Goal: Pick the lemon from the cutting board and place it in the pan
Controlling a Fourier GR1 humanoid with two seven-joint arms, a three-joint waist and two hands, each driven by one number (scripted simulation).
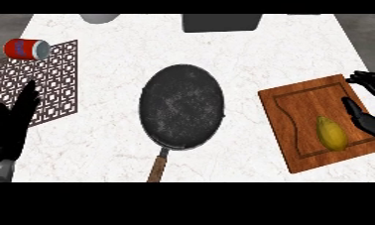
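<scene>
Lemon (pixel 332 133) sits on the wooden cutting board (pixel 307 100) at the right of the frame, lying in the board's lower right part, inside the groove that runs round its face, its long axis pointing up and slightly left. Nothing is holding it.

Right hand (pixel 361 115) comes in at the right edge, over the board's right side, and it's open: one dark finger reaches in just to the upper right of the lemon, close but apart from it, while more fingers spread out higher up, past the board's top right corner.

Over in the middle of the white marbled counter (pixel 110 144) is the black pan (pixel 181 106), dark and speckled inside, with its brown wooden handle (pixel 158 165) running down toward the bottom of the frame. It lies well apart from the board, with bare counter between them.

Left hand (pixel 18 115) shows at the lower left edge, fingers straight and pointing up, open, resting over the lower part of a patterned lattice mat (pixel 55 80). At the mat's upper left corner a red can (pixel 27 49) lies on its side, its pale end facing right.

Along the top edge there's a grey rounded object (pixel 100 18) at upper left and a dark grey blocky one (pixel 221 23) at upper centre; what either is can't be told.
</scene>
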